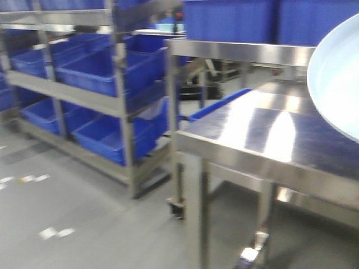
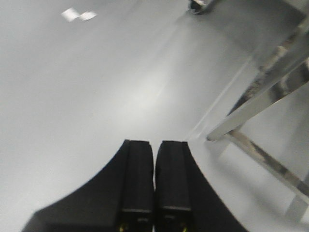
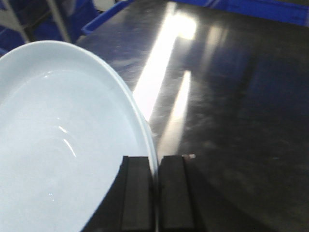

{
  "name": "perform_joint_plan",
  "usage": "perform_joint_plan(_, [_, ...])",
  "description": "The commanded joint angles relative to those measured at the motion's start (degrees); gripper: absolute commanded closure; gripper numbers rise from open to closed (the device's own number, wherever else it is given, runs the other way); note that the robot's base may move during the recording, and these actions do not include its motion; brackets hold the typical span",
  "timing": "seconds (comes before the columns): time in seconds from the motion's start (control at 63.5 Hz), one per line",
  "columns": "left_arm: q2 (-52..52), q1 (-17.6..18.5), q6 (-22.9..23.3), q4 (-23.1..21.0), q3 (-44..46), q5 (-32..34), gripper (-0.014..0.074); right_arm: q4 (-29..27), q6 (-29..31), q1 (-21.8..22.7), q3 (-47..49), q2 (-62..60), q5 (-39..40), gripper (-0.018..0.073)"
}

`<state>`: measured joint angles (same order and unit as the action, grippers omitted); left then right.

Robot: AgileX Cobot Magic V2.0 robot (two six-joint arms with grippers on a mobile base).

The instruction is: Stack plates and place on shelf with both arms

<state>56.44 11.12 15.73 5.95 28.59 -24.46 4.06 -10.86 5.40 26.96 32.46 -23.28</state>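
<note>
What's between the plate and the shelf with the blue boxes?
In the front view, the shiny table stretches from the plate toward the shelf. Then comes a strip of grey floor.

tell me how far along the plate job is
Done: a plate is picked up. In hand: the right gripper pinches its rim, tilted above the steel table; a second plate isn't discernible. The left gripper is shut, empty, over floor. Left: placing on the shelf, which shows only blue crates.
</note>
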Motion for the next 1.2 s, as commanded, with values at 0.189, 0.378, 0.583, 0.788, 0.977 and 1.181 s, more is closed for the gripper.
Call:
perform_joint_plan(0.189, [-0.4, -0.2, 0.4, -0.1, 1.5, 3.7, 0.0510, 0.1, 0.3, 0.0, 1.7, 0.1, 5.6, 0.0502])
perform_joint_plan(0.378, [-0.4, -0.2, 0.4, -0.1, 1.5, 3.7, 0.0510, 0.1, 0.3, 0.0, 1.7, 0.1, 5.6, 0.0502])
perform_joint_plan(0.583, [-0.4, -0.2, 0.4, -0.1, 1.5, 3.7, 0.0510, 0.1, 0.3, 0.0, 1.7, 0.1, 5.6, 0.0502])
perform_joint_plan(0.788, [-0.4, -0.2, 0.4, -0.1, 1.5, 3.7, 0.0510, 0.1, 0.3, 0.0, 1.7, 0.1, 5.6, 0.0502])
perform_joint_plan(0.977, [-0.4, -0.2, 0.4, -0.1, 1.5, 3.7, 0.0510, 0.1, 0.3, 0.0, 1.7, 0.1, 5.6, 0.0502])
perform_joint_plan(1.181, [-0.4, -0.2, 0.4, -0.1, 1.5, 3.7, 0.0510, 0.1, 0.3, 0.0, 1.7, 0.1, 5.6, 0.0502])
